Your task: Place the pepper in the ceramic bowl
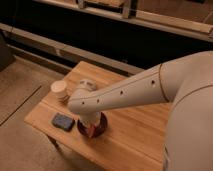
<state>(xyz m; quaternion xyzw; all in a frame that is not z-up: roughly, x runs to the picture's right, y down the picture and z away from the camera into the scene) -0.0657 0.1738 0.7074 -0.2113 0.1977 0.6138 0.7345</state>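
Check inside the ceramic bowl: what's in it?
The gripper reaches down into the ceramic bowl; a red-orange bit there is likely the pepper. The arm covers the rest.

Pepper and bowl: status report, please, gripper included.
Gripper down over the ceramic bowl, mostly hidden by the arm. Pepper: red-orange sliver at the bowl. Sponge and cup stand apart.

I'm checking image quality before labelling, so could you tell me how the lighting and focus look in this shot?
Camera view: warm, dim light; the background above the table is nearly black. The whole frame is soft, with no crisp edges. The pale arm is brightest, hiding much of the ceramic bowl. The end effector sits in the bowl, its tip blurred.
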